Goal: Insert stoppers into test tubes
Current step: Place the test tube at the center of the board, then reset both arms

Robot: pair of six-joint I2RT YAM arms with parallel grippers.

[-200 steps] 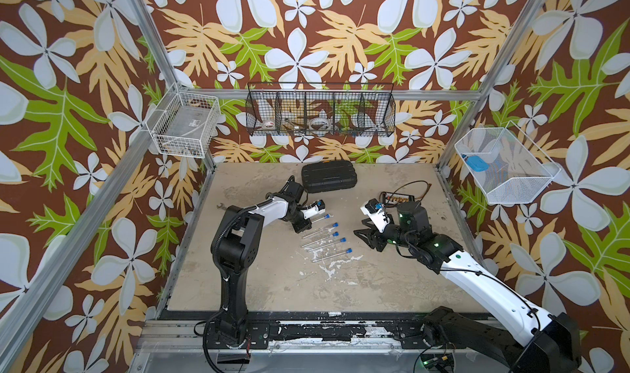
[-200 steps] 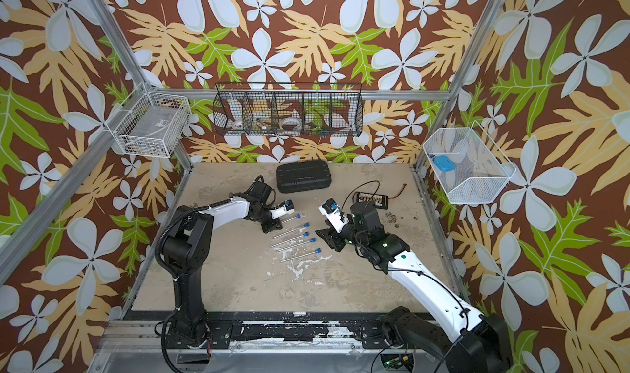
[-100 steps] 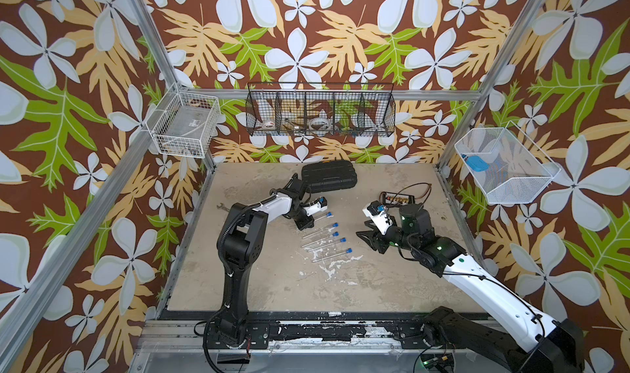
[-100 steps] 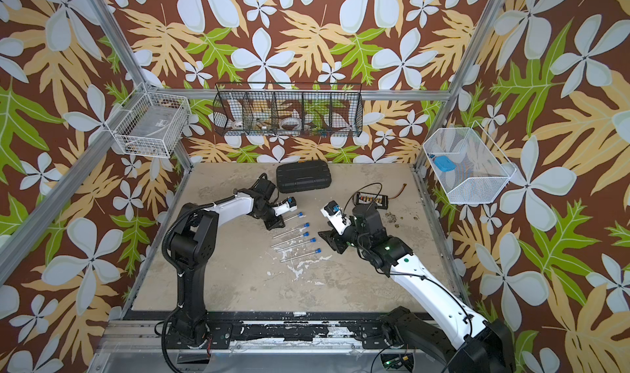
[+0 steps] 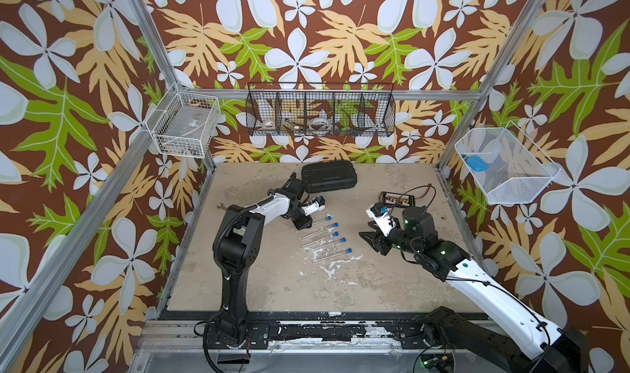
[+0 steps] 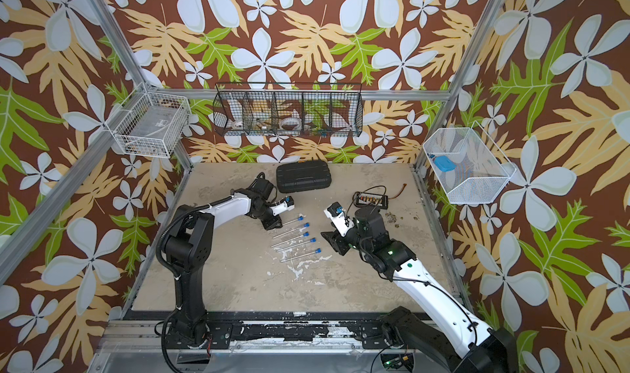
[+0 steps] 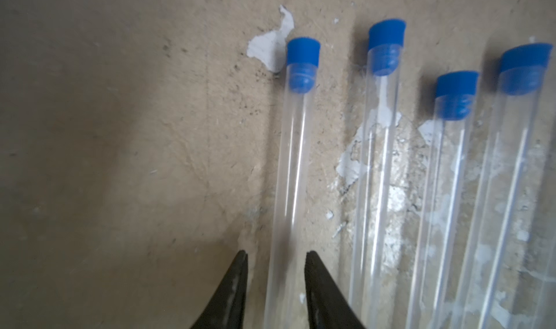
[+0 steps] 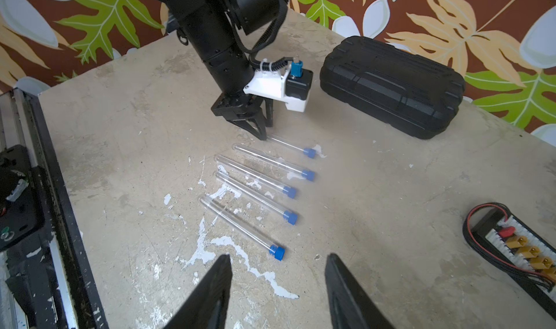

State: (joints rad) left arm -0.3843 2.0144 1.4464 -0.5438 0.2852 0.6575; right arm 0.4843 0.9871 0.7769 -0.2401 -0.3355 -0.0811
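Note:
Several clear test tubes [image 5: 317,241] lie side by side on the table, each with a blue stopper [image 5: 343,239] in its mouth, as both top views show. My left gripper [image 7: 275,253] is open a little, its fingertips either side of the closed end of the farthest tube [image 7: 288,177] without pressing it; that tube's stopper [image 7: 303,52] sits seated. From the right wrist view the left gripper [image 8: 261,132] stands low over that tube's end. My right gripper [image 8: 278,260] is open and empty, hovering to the right of the nearest tube's stopper [image 8: 276,251].
A black case [image 5: 329,181] lies behind the left arm. A small wrench [image 5: 221,206] is at the left edge, and a connector board with wires [image 5: 399,199] at the back right. Wire baskets [image 5: 320,114] hang on the walls. White paint flecks [image 5: 335,265] mark the table.
My left gripper's jaws have parted around the farthest tube, which now rests on the table. The right arm has hardly moved.

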